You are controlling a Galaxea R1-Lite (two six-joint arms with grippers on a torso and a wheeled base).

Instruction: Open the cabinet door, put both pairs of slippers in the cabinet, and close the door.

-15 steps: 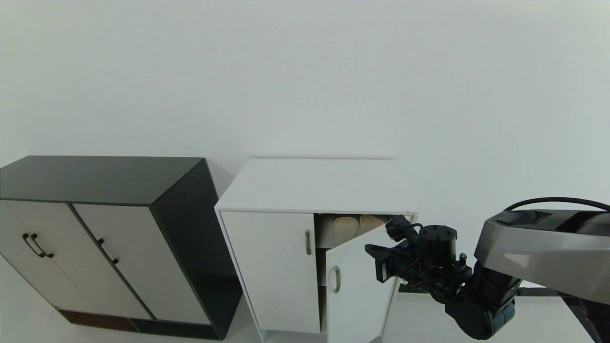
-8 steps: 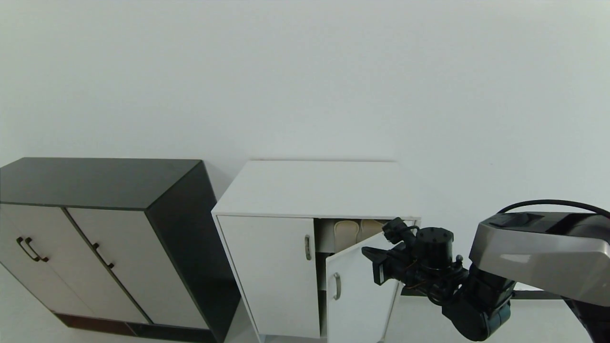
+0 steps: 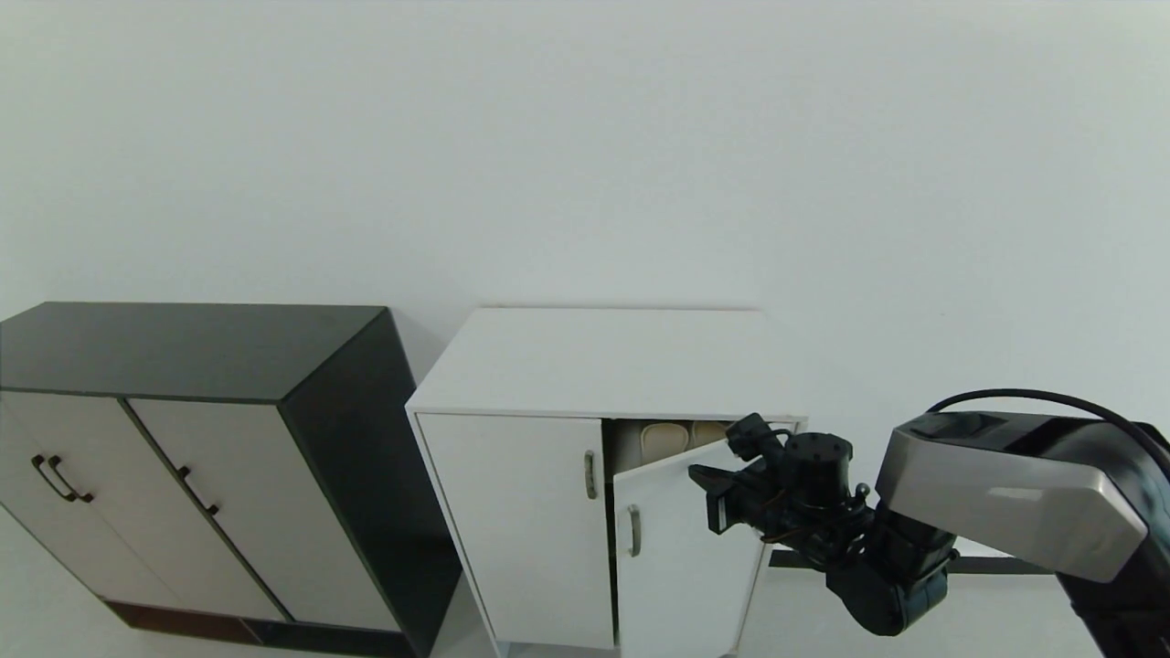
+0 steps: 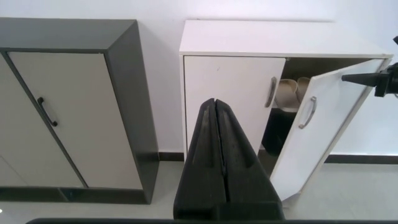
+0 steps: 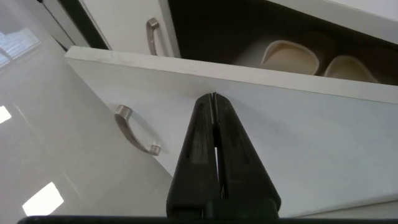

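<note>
The white cabinet (image 3: pixel 585 358) has its left door shut and its right door (image 3: pixel 681 557) ajar by a narrow angle. A pair of beige slippers (image 3: pixel 664 440) stands on the upper shelf inside, seen over the door's top edge. My right gripper (image 3: pixel 698 473) is shut, its tip against the outer face of the right door near its top edge. In the right wrist view the shut gripper (image 5: pixel 214 98) rests on the door panel (image 5: pixel 298 137), with the slippers (image 5: pixel 292 55) behind. My left gripper (image 4: pixel 216 102) is shut and empty, well back from the cabinet (image 4: pixel 273 45).
A dark cabinet (image 3: pixel 183 349) with three pale doors stands just left of the white one. The right door's metal handle (image 3: pixel 632 531) sits near its free edge. A plain wall is behind, with bare floor to the right of the white cabinet.
The right door has swung further toward shut, and my right gripper has moved with it toward the cabinet. The head camera shifted slightly early on.
</note>
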